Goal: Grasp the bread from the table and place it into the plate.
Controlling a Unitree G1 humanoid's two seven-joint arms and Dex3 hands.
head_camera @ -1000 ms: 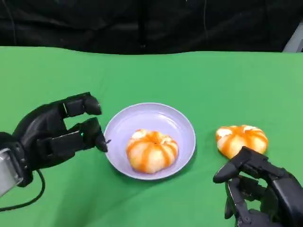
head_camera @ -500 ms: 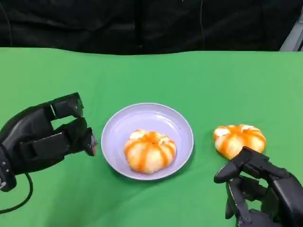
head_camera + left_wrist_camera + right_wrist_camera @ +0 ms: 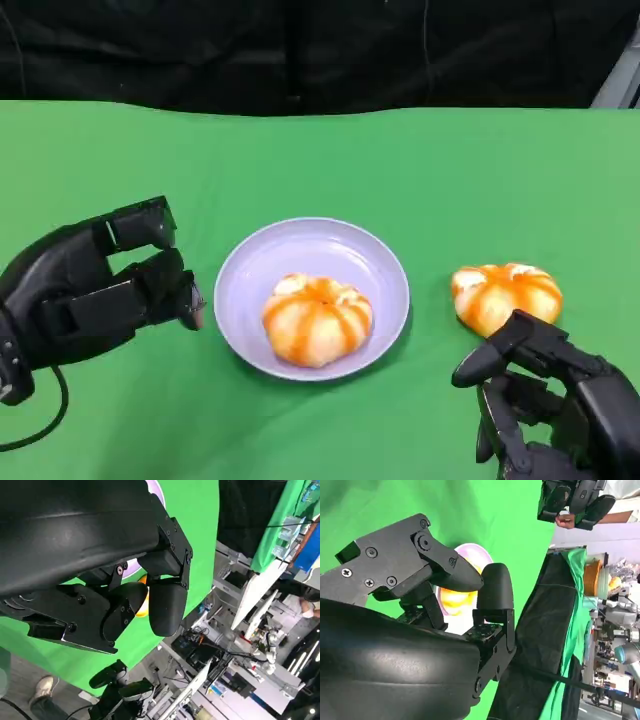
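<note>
With one orange-striped round bread bun (image 3: 318, 319) already sitting in the pale lilac round plate (image 3: 250, 262), we figured our empty, spread right hand (image 3: 545, 410) should reach for the second striped bun (image 3: 505, 294) at its 12 o'clock, while our left hand (image 3: 95, 285) hung empty, fingers apart, at the plate's 9 o'clock.

Green table (image 3: 400, 160) bears plate (image 3: 250, 270) and bread (image 3: 506, 295).
</note>
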